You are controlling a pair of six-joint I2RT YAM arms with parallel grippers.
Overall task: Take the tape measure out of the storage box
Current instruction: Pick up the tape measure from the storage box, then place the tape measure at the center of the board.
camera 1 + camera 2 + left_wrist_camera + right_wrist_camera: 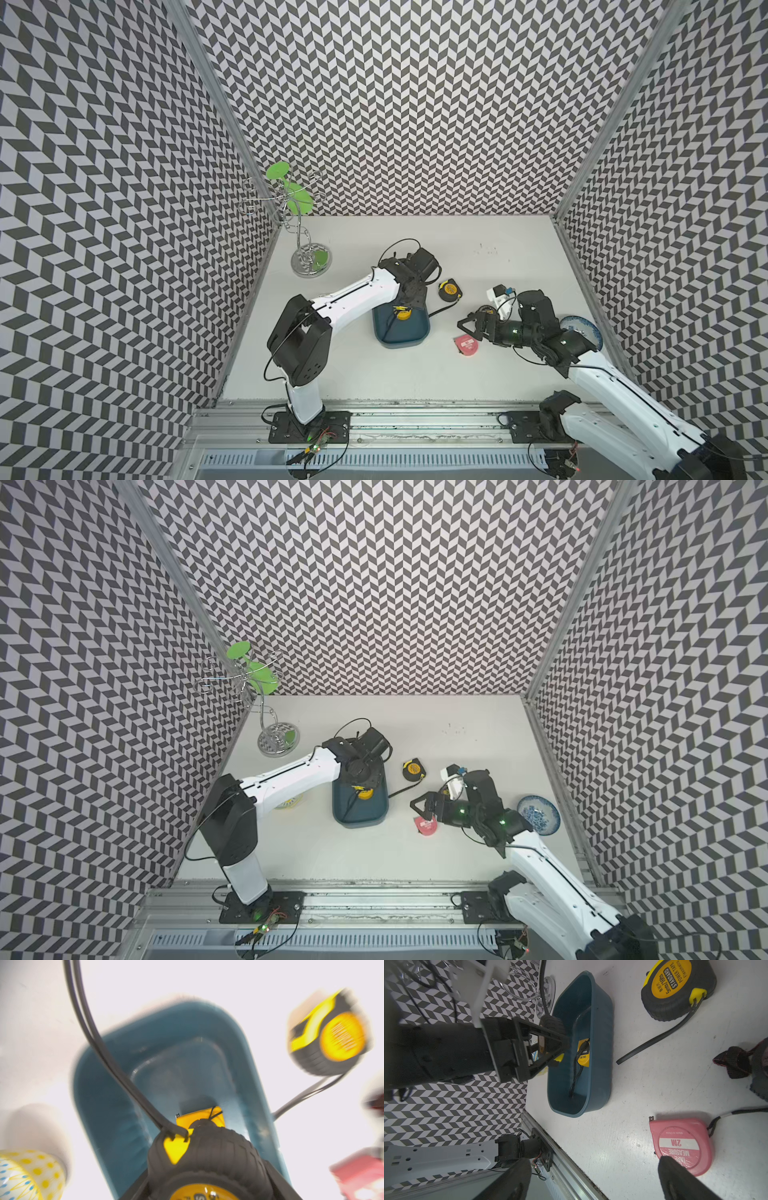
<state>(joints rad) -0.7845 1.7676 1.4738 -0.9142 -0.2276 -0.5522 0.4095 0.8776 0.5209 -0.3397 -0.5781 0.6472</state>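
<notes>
Left gripper [559, 1044] pinched on the black-and-yellow tape measure [209, 1157], held over the far end of the storage box [602, 1043]. Small yellow tape measure [583, 1053] lies on the box floor beneath. My right gripper [469, 329] is spread wide above the pink tape measure [681, 1145].

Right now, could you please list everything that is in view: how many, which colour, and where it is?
storage box: 1, dark teal, middle of the table
held tape measure: 1, black and yellow, in the left tool over the box
small tape measure: 1, yellow, black cord, inside the box
loose tape measure: 1, black and yellow, on the table to the right of the box
pink tape measure: 1, pink, on the table by the right tool
blue dish: 1, blue-patterned, beside the right arm
yellow dish: 1, white, yellow and blue dots, beside the left arm
wire stand: 1, silver with green discs, back corner
table: 1, white
left tool: black, shut on the held tape measure
right tool: black, open
</notes>
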